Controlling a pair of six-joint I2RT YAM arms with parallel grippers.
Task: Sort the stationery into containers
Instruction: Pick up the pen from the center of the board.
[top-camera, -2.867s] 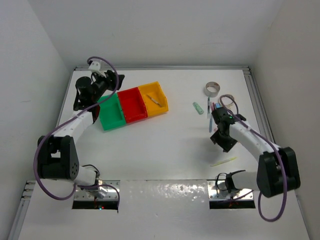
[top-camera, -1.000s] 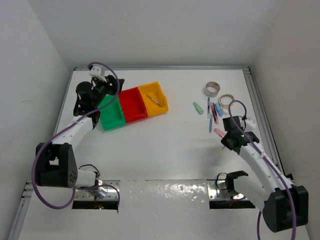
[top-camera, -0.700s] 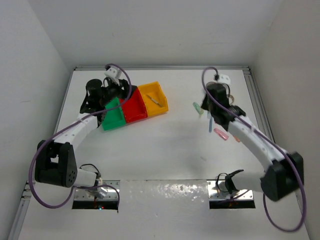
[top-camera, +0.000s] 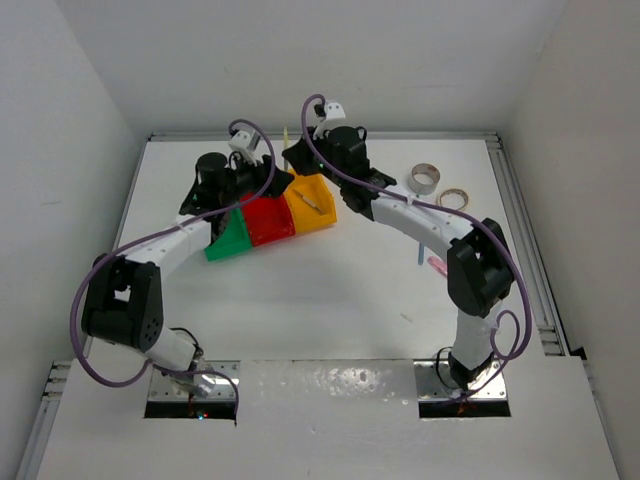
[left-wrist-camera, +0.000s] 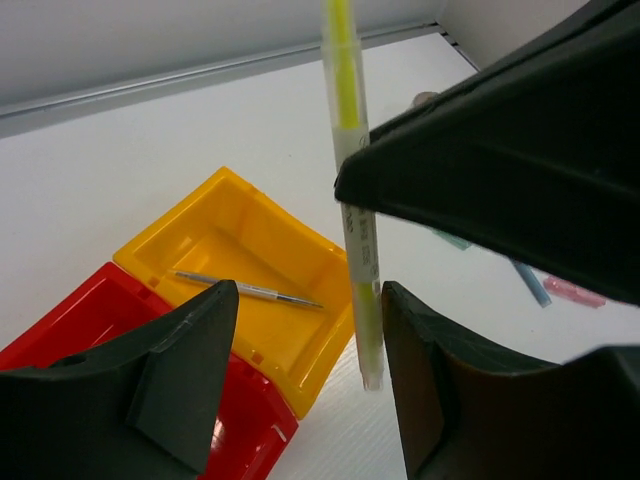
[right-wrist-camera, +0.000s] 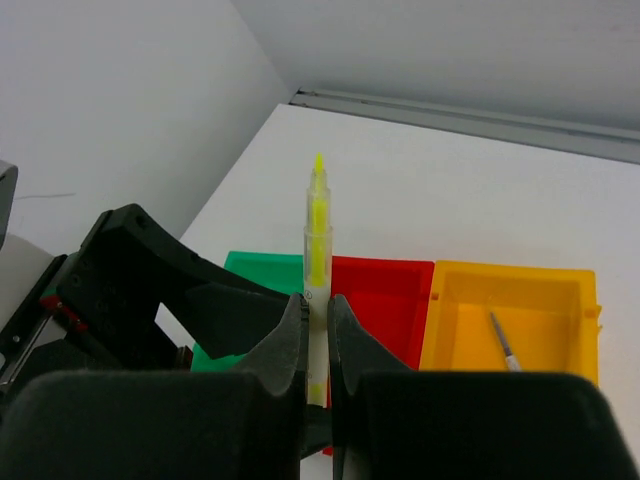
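A yellow highlighter pen (right-wrist-camera: 317, 225) stands upright with my right gripper (right-wrist-camera: 317, 310) shut on its barrel, above the row of containers. My left gripper (left-wrist-camera: 305, 340) is open, and the pen's lower end (left-wrist-camera: 366, 350) hangs between its fingers, close to the right one, not clamped. From above, the two grippers meet over the red bin (top-camera: 268, 220), between the green bin (top-camera: 228, 242) and the yellow bin (top-camera: 318, 212). A thin grey pen (left-wrist-camera: 245, 290) lies in the yellow bin.
Two tape rolls (top-camera: 425, 179) (top-camera: 452, 197) lie at the back right. A blue pen (top-camera: 417, 255) and a pink stick (top-camera: 437, 265) lie under the right arm. The walls of the enclosure stand close behind the bins.
My right arm has taken the highlighter from the table's right side and swung across to the bins with it. My left gripper has shifted right, from the green bin to the red.
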